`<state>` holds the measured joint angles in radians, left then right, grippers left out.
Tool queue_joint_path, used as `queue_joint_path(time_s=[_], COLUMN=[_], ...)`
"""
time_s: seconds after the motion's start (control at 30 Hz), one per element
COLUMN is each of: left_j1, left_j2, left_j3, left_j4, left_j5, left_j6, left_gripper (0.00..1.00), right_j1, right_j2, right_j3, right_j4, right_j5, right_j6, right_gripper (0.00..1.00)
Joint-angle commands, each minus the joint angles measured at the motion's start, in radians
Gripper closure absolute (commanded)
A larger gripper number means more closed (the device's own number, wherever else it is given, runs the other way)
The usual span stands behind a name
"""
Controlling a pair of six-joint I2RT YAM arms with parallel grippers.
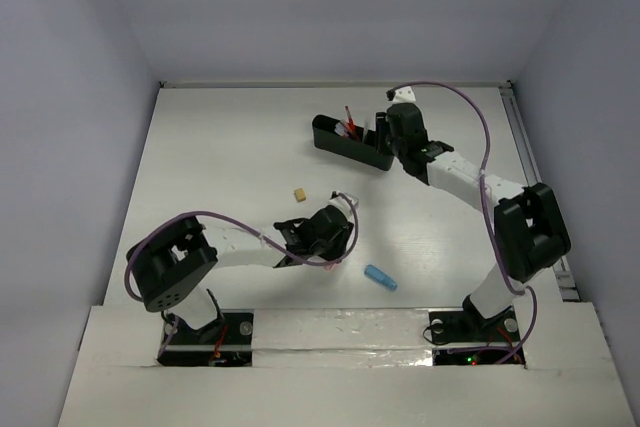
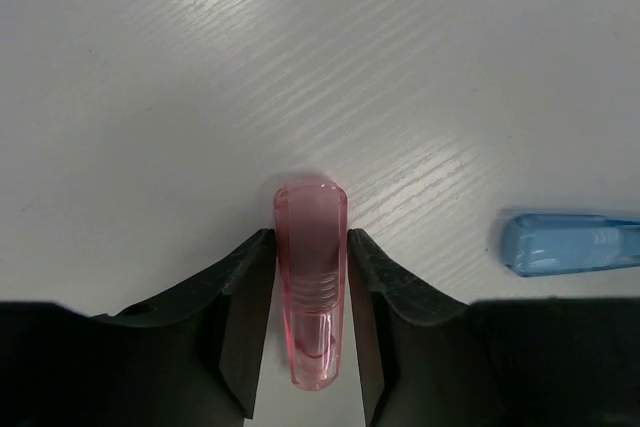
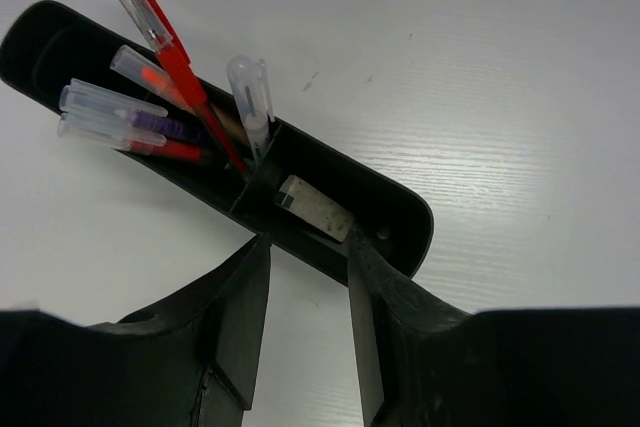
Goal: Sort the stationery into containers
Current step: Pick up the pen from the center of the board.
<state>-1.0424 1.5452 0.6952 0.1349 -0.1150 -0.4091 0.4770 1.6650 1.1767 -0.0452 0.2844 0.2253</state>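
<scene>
**Left wrist view: left gripper [image 2: 312, 239] clamped on stubby translucent pink plastic capsule [image 2: 312, 297]**

Both fingers press its sides; it lies on the white wood-grain table [image 2: 300, 67]. A translucent blue plastic capsule [image 2: 570, 243] lies near, untouched. The right gripper [image 3: 308, 247] has its jaws apart and empty at the long black plastic tray [image 3: 400, 217]. A tan block eraser [image 3: 315, 207] lies in its end compartment; red and clear pens [image 3: 180, 67] lean in the other.

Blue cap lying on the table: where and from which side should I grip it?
Take the blue cap across its middle, from above. It lies flat with bare table on both long sides, leaving its narrow width free to pinch.
</scene>
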Motion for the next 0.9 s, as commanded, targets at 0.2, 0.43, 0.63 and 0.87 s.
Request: queue_joint_path(time_s=[0.2, 0.43, 0.63, 0.87], left_j1=[-0.008, 0.051, 0.267, 0.403], left_j2=[0.010, -0.076, -0.109, 0.021], left_j3=[0.050, 0.213, 0.326, 0.542], left_j4=[-0.057, -0.054, 0.123, 0.230], left_j5=[-0.164, -0.285, -0.169, -0.189], left_j6=[-0.005, 0.067, 0.056, 0.062], left_gripper=[1.00, 1.00, 1.00, 1.00], right_j1=[-0.006, -0.006, -0.006, 0.020], right_j2=[-0.086, -0.200, -0.372, -0.422], right_j3=[-0.023, -0.089, -0.250, -0.397], right_j4=[0.031, 0.028, 0.068, 0.114], right_j5=[-0.122, -0.165, -0.269, -0.458], right_j6=[0.039, 0.100, 0.147, 0.215], right_gripper=[0.55, 0.89, 1.00, 1.00])
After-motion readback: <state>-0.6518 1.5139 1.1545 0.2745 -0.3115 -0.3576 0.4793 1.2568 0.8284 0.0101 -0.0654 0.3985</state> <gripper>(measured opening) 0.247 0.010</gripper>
